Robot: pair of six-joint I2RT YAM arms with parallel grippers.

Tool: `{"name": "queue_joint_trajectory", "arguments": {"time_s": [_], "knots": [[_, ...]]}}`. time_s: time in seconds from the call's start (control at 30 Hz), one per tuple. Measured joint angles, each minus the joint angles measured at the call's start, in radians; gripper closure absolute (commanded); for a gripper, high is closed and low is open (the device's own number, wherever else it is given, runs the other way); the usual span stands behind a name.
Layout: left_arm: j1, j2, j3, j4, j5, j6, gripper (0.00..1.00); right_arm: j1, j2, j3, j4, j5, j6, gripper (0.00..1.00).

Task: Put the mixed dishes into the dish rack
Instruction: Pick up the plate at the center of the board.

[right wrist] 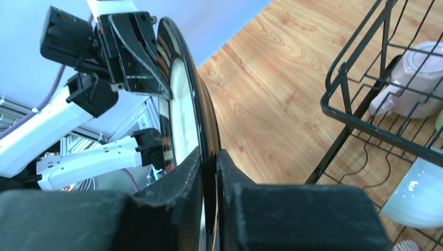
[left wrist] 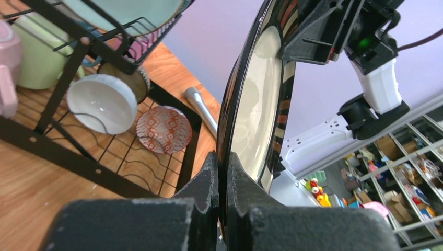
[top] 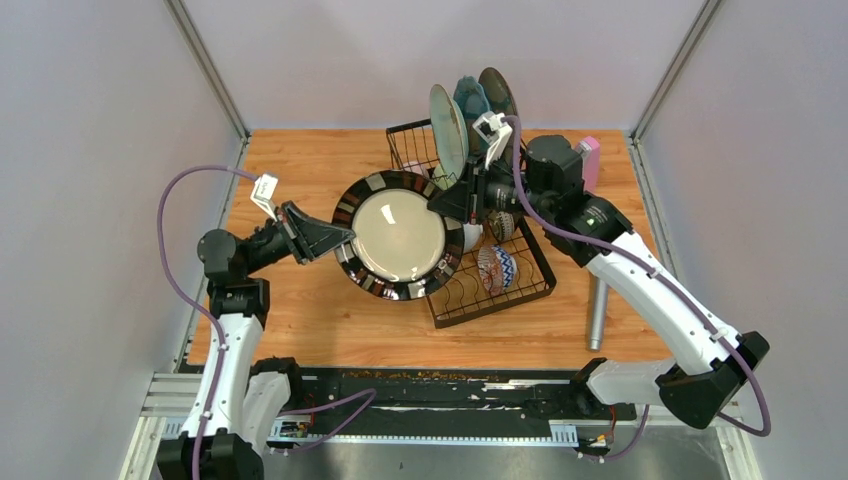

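Found the left gripper (top: pixel 347 236) clamped on the left rim of the plate (top: pixel 398 236) — one finger on each face, no gap showing in the left wrist view. Saw the plate, black-rimmed with a cream centre, held between the two arms over the table (top: pixel 300 310), face tipped toward the top camera, covering the near-left part of the rack (top: pixel 490 305). Could not tell whether its lower edge touched the wires. Found the right gripper (top: pixel 442 202) on the opposite, far-right rim, fingers pressed close on either side of the edge, gripping it as well. Noted, behind the plate in the rack's low tray, a white bowl (left wrist: pixel 102 102) on its side and a patterned bowl (left wrist: pixel 163 129) just beside it, both leaning in the wavy slots. Spotted the mic (top: pixel 597 315) lying on the table just right of the rack. Farther back, made out a pink mug (right wrist: pixel 402 78) and a green mug (left wrist: pixel 37 61) in the tall basket section, with a pale plate (top: pixel 448 130) standing on edge above them — and, at the far right corner, the metronome (top: pixel 589 158).
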Motion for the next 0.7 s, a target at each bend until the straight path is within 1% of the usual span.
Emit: {"name": "queue_joint_trajectory", "arguments": {"time_s": [0.1, 0.17, 0.23, 0.33, 0.4, 0.5, 0.57, 0.6, 0.63, 0.67, 0.7], "knots": [[-0.036, 0.028, -0.011, 0.113, -0.017, -0.060, 1.00, 0.004, 0.005, -0.013, 0.054, 0.001, 0.025, 0.82], [-0.057, 0.044, -0.015, 0.160, -0.025, -0.089, 1.00, 0.006, 0.012, -0.016, 0.071, -0.001, 0.028, 0.82], [-0.072, 0.058, -0.021, 0.190, -0.039, -0.109, 1.00, 0.005, 0.019, -0.017, 0.085, -0.001, 0.031, 0.87], [-0.079, 0.065, -0.029, 0.205, -0.050, -0.135, 1.00, 0.005, 0.023, -0.017, 0.090, 0.002, 0.022, 0.91], [-0.080, 0.064, -0.033, 0.209, -0.057, -0.138, 1.00, 0.005, 0.023, -0.017, 0.091, 0.002, 0.019, 0.99], [-0.081, 0.064, -0.035, 0.209, -0.060, -0.134, 1.00, 0.004, 0.023, -0.017, 0.091, -0.006, 0.010, 1.00], [-0.083, 0.058, -0.035, 0.182, -0.066, -0.117, 0.87, 0.004, 0.023, -0.017, 0.089, -0.006, 0.004, 1.00], [-0.086, 0.050, -0.035, 0.154, -0.072, -0.101, 0.71, 0.004, 0.023, -0.017, 0.084, -0.002, 0.000, 1.00], [-0.088, 0.040, -0.033, 0.124, -0.079, -0.078, 0.62, 0.004, 0.022, -0.017, 0.078, 0.004, -0.004, 1.00], [-0.093, 0.026, -0.028, 0.074, -0.097, -0.044, 0.49, 0.004, 0.022, -0.017, 0.071, 0.010, -0.006, 1.00], [-0.102, 0.014, -0.018, 0.024, -0.118, -0.006, 0.43, 0.009, 0.022, -0.017, 0.063, 0.015, -0.009, 1.00]]}}
